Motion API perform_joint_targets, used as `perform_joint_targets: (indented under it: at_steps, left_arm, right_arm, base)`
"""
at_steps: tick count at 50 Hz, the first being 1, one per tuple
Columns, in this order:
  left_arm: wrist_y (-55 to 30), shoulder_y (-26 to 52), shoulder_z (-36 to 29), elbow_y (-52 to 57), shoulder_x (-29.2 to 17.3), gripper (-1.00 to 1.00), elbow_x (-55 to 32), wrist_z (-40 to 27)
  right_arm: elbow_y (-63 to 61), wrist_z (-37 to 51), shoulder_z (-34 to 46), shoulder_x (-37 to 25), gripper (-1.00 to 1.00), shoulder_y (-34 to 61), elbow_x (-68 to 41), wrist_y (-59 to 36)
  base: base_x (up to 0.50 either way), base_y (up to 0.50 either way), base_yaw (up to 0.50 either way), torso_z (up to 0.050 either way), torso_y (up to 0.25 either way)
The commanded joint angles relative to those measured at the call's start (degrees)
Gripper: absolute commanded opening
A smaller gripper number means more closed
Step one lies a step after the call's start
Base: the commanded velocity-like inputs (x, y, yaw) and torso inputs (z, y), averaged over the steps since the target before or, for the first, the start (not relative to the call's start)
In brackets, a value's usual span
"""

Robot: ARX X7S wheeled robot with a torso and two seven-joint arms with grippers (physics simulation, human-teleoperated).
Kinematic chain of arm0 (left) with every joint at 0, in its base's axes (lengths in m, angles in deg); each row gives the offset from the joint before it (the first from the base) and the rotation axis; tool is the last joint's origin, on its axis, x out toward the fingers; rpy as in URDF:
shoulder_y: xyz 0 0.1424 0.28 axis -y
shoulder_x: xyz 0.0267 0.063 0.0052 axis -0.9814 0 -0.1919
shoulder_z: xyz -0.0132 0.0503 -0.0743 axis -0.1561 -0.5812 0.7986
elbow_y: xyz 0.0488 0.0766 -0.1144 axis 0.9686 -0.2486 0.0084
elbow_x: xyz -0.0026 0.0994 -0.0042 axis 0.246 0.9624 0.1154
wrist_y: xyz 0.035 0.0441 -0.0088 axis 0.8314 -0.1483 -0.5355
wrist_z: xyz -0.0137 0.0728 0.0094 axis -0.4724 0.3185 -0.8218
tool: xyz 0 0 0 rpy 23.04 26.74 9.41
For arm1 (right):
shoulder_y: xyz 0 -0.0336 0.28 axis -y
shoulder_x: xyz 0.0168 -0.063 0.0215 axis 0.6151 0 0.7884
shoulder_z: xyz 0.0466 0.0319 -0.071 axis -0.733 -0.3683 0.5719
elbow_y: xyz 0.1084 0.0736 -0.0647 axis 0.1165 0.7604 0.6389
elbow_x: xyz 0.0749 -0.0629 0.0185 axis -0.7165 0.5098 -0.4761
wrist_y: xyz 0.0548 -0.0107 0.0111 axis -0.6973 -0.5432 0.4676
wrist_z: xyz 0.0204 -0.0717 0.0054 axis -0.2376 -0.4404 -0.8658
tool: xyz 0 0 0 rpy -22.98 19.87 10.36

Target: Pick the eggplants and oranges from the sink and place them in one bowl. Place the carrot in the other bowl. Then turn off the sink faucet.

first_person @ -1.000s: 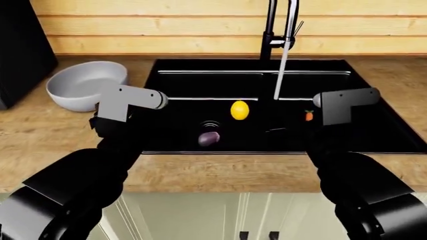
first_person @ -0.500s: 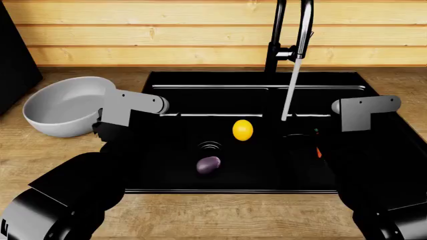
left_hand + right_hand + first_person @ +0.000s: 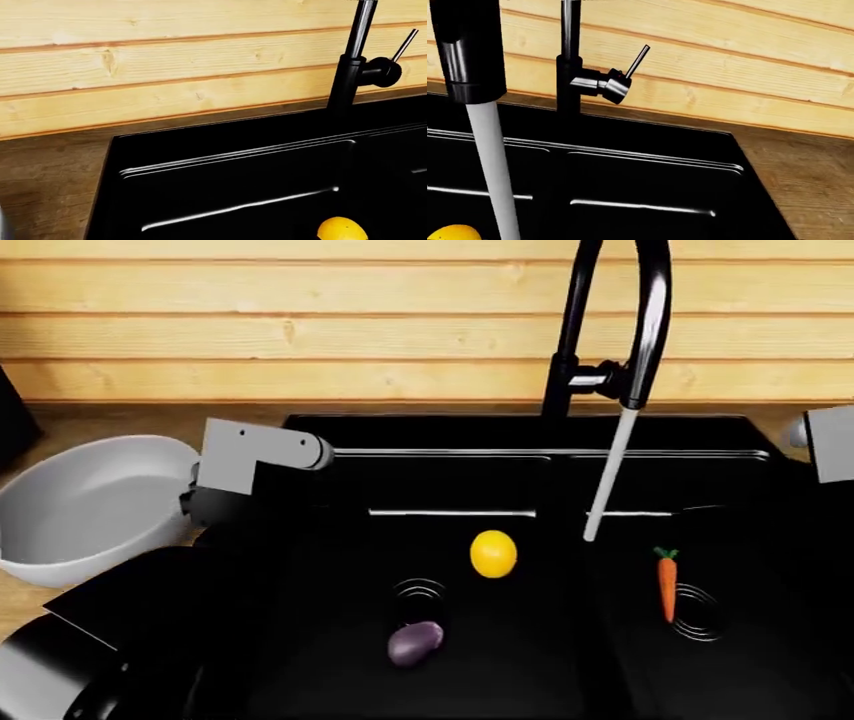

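The black double sink (image 3: 441,435) fills the head view. In its left basin lie the orange (image 3: 493,553) and, nearer to me, the purple eggplant (image 3: 415,642) by a drain. The carrot (image 3: 667,582) lies in the right basin next to the other drain. Water runs from the black faucet (image 3: 603,350), and its thin lever (image 3: 638,61) points up and sideways. One pale bowl (image 3: 80,510) stands on the counter to the left; a second bowl is out of view. My left arm's grey wrist block (image 3: 254,455) hangs over the sink's left edge. Neither gripper's fingers can be made out against the black sink.
Behind the sink rises a wood-plank wall (image 3: 334,320). Wooden counter (image 3: 807,165) borders the sink on the right. My right arm's grey wrist block (image 3: 830,440) sits at the far right edge. The water stream (image 3: 607,480) falls beside the centre divider.
The head view has moved in, so the sink looks larger. The right wrist block has drifted outward. The carrot now shows in full.
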Motion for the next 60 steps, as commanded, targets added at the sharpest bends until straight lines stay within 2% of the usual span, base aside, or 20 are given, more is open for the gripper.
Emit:
perform_joint_targets:
  at_steps: [1,15,21,22,23,25,27,29,30,32,33,34,35,37,39,41,43,46,48,60]
  left_arm:
    - [-1.56,0.64,0.07,-0.20,0.16,1.00,-0.74,-0.66]
    - [-1.88,0.73,-0.17,-1.11,0.41,1.00,-1.27,-1.04]
    - [-3.02,1.87,-1.12,-1.95,0.81,1.00,-1.48,-1.42]
    - [-4.85,1.67,1.91,-2.62,2.56,1.00,-3.14,-2.05]
    - [-5.30,2.04,0.69,-2.77,2.14,1.00,-3.27,-1.52]
    - [-12.30,3.15,7.85,-2.89,5.36,1.00,-7.69,-2.97]
    - [-17.86,5.38,8.80,-2.17,6.10,1.00,-9.74,-4.61]
    - [-18.71,8.43,9.51,-9.91,2.51,1.00,-26.93,-20.34]
    - [-18.60,9.83,7.52,-9.78,0.80,1.00,-35.52,-26.93]
    - [-18.45,13.70,4.43,-13.39,-0.90,1.00,-52.71,-34.21]
    - [-18.00,15.12,3.43,-17.96,-1.17,1.00,-61.03,-40.06]
    - [-17.47,16.43,2.65,-19.43,-1.80,1.00,-63.32,-42.62]
    - [-17.08,17.93,-1.13,-22.39,-3.14,1.00,-70.78,-48.09]
    - [-10.32,18.88,-4.70,-25.47,-4.35,1.00,-83.45,-57.01]
    - [-8.10,19.91,-9.88,-25.60,-5.45,1.00,-91.19,-61.63]
    - [-8.07,19.79,-12.79,-23.31,-6.36,1.00,-93.18,-64.26]
    - [-3.72,14.62,-13.80,-20.08,-6.44,1.00,-96.35,-67.05]
    - [3.00,9.45,-10.63,-18.02,-4.84,1.00,-96.52,-68.03]
    - [0.60,8.43,-11.65,-18.45,-4.60,1.00,-94.85,-66.16]
    - [0.85,5.41,-15.47,-20.87,-6.13,1.00,-93.30,-67.21]
  right_arm:
    - [-0.22,-1.00,-2.22,-5.95,1.00,2.83,-2.00,-6.21]
    - [-0.15,-0.95,-3.78,-7.38,1.00,-2.76,-1.11,-4.15]
    - [-2.64,-0.94,-8.62,-8.10,1.00,-6.88,-2.28,-4.87]
    - [-2.78,-0.80,-9.96,-7.70,1.00,-7.83,-2.60,-5.22]
    - [-3.35,-1.00,-10.49,-8.03,1.00,-8.61,-2.83,-5.40]
    - [-4.51,-1.05,-12.27,-8.52,1.00,-9.18,-3.81,-6.98]
    - [-5.32,-0.92,-12.88,-9.07,1.00,-9.17,-4.33,-8.17]
    - [-5.99,-0.77,-13.07,-9.40,1.00,-8.70,-5.01,-9.58]
    - [-6.15,-0.69,-13.02,-9.47,1.00,-8.44,-5.19,-9.92]
    - [-6.34,-0.40,-12.60,-9.61,1.00,-7.11,-5.65,-10.93]
    - [-6.39,-0.25,-12.11,-9.78,1.00,-6.22,-5.87,-11.50]
    - [-6.51,-0.09,-12.02,-9.78,1.00,-5.61,-6.13,-12.01]
    - [-6.70,0.02,-11.83,-9.97,1.00,-5.12,-6.43,-12.70]
    - [-6.46,0.17,-11.32,-10.05,1.00,-4.98,-6.42,-12.73]
    - [-6.41,0.51,-10.59,-10.09,1.00,-3.86,-6.66,-13.37]
    - [-6.47,0.76,-10.49,-9.76,1.00,-3.87,-6.79,-13.33]
    - [-6.60,0.85,-10.50,-9.36,1.00,-5.37,-6.64,-12.60]
    - [-5.97,0.90,-9.79,-9.11,1.00,-5.46,-6.43,-11.82]
    - [-5.84,0.92,-8.99,-8.98,1.00,-5.54,-6.42,-11.64]
    - [-4.13,0.87,-6.50,-8.63,1.00,-4.99,-5.95,-9.60]
  base:
    - [0.36,0.00,0.00,0.000,0.000]
    - [0.28,0.00,0.00,0.000,0.001]
    - [0.16,0.00,0.00,0.000,0.002]
    - [0.00,0.00,0.00,0.000,0.000]
    - [0.00,0.00,0.00,0.000,0.000]
    - [0.00,0.00,0.00,0.000,0.000]
    - [0.00,0.00,0.00,0.000,0.000]
    - [0.00,0.00,0.00,0.000,0.000]
    - [0.00,0.00,0.00,0.000,0.000]
    - [0.00,0.00,0.00,0.000,0.000]
    - [0.00,0.00,0.00,0.000,0.000]
    - [0.00,0.00,0.00,0.000,0.000]
    - [0.00,0.00,0.00,0.000,0.000]
    - [0.00,0.00,0.00,0.000,0.000]
    - [0.00,0.00,0.00,0.000,0.000]
    - [0.00,0.00,0.00,0.000,0.000]
    - [0.00,0.00,0.00,0.000,0.000]
    - [0.00,0.00,0.00,0.000,0.000]
    - [0.00,0.00,0.00,0.000,0.000]
    - [0.00,0.00,0.00,0.000,0.000]
